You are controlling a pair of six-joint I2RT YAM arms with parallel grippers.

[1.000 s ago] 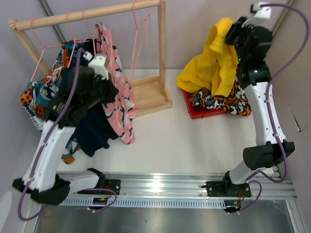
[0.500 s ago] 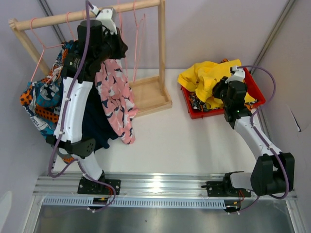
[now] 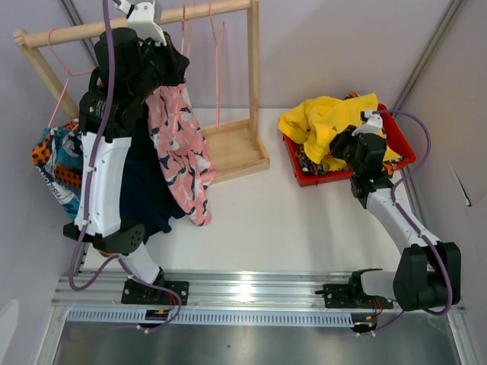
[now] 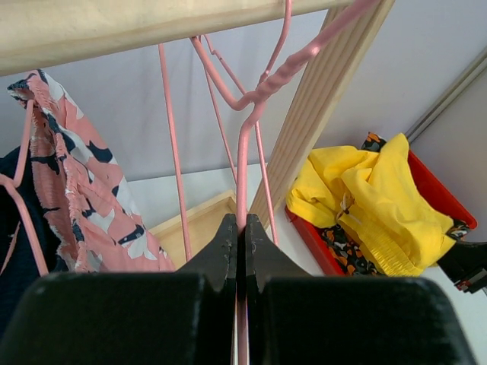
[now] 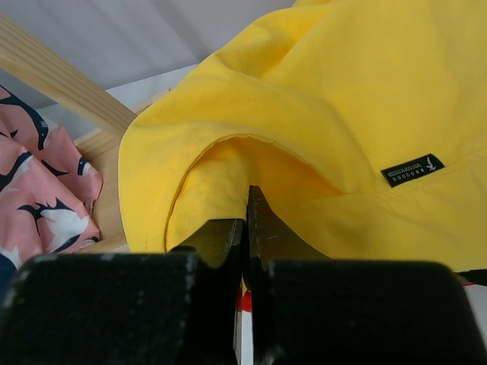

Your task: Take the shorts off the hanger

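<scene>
While the right gripper (image 5: 245,220) pinches yellow shorts (image 5: 342,99), the left gripper (image 4: 241,228) squeezes a pink hanger (image 4: 243,144), likely to steady it.

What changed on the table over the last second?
The left tool rose to the rail and is now shut on a pink hanger. The right tool came down, laying the yellow shorts on the red bin, pinching them still. The pink patterned shorts stayed hanging.

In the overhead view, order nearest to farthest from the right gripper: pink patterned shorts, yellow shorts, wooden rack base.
1. The yellow shorts, at the right gripper.
2. The wooden rack base, centre.
3. The pink patterned shorts, left.
</scene>
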